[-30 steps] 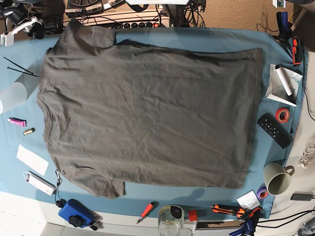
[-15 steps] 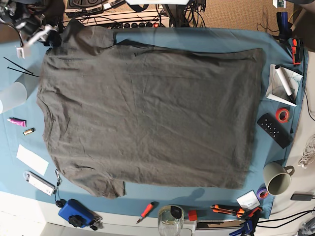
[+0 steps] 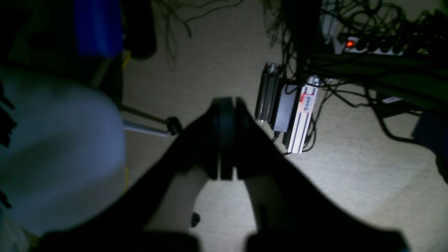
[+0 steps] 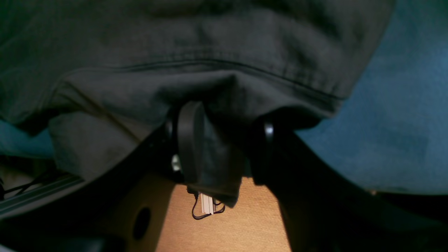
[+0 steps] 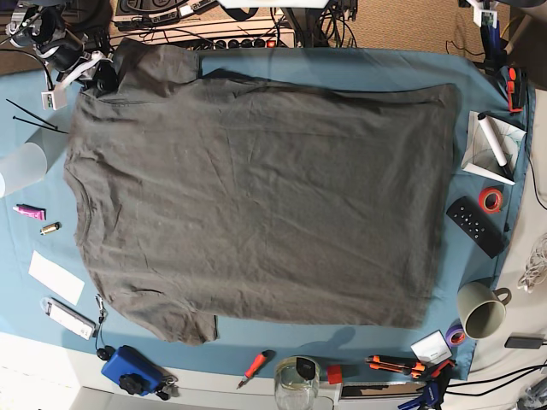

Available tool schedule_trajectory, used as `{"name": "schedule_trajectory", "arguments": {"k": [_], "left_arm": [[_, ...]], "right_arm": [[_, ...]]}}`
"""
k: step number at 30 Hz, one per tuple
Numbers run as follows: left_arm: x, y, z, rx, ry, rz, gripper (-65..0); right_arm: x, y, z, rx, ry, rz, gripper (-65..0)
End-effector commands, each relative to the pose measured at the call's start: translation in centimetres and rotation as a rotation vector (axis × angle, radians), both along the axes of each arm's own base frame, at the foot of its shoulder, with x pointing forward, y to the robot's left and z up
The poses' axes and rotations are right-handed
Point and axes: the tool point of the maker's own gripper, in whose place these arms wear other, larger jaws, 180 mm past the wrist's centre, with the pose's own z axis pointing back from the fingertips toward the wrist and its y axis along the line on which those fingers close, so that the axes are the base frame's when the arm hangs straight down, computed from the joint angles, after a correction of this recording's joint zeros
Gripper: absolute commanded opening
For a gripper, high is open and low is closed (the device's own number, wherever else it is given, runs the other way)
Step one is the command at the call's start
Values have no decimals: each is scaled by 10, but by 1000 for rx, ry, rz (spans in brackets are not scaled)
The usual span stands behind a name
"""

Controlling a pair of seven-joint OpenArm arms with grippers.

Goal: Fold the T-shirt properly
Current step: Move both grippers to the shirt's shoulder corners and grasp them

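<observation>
1. The T-shirt (image 5: 256, 205) lies spread flat and face down on the blue table cloth (image 5: 359, 64), collar side toward the base view's left, hem toward its right, with one sleeve reaching the far left corner of the table.

2. My right gripper (image 4: 224, 140) is at that far sleeve: its jaws stand apart with a fold of cloth at the sleeve's shoulder end hanging between them, one finger (image 4: 190, 140) pressed against the cloth (I would not call it a firm pinch yet, since the other jaw is half hidden under the fabric).

3. My left gripper (image 3: 226, 136) is off the table, pointing down at the floor, jaws pressed together on nothing.

4. Handling, as I judge it: the shirt is light, soft and limp cotton. It will drape and sag from any single point, and it should slide fairly easily over the cloth. It is not fragile, but it creases readily, as the fine wrinkles across the back show.

5. Where to hold: I would take it at stitched edges, meaning sleeve hem, shoulder seam or bottom hem corners, catching both layers so the fold carries over evenly.

6. Writing: the only readable mark is red lettering on a white bar (image 3: 304, 115) on the floor, which looks like "Tennis" but is too blurred to be sure. No label shows on the shirt.
</observation>
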Motion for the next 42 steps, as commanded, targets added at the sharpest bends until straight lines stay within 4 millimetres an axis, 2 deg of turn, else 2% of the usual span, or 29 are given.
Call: {"name": "schedule_trajectory", "arguments": {"k": [1, 3, 5, 10, 14, 16, 20, 26, 29, 32, 42], "left_arm": [[2, 2, 8, 13, -7, -14, -559], [11, -1, 16, 16, -32, -30, -456], [23, -3, 24, 22, -68, -43, -409], [55, -15, 52, 27, -160, -93, -409], [78, -40, 77, -86, -230, -74, -409], [85, -51, 88, -133, -251, -71, -409], [94, -57, 99, -142, -289, -85, -409], [117, -66, 108, -205, -372, -71, -409], [139, -62, 115, -176, -441, -85, -409], [152, -55, 116, -141, -467, -64, -409], [159, -48, 84, -214, -440, -9, -409]], "right_arm": [[-9, -3, -5, -22, 56, 10, -433], [-10, -1, -6, -17, 59, 8, -433], [-13, 1, -8, -10, 69, 7, -433], [-19, 3, -11, -6, 104, 15, -433], [-19, 3, -11, -5, 104, 15, -433], [-19, 3, -11, -6, 104, 15, -433], [-19, 3, -11, -6, 104, 15, -433], [-19, 3, -11, -6, 104, 15, -433], [-19, 3, -11, -6, 104, 15, -433], [-20, 3, -11, -6, 109, 17, -433], [-19, 3, -11, -6, 107, 16, -433]]}}
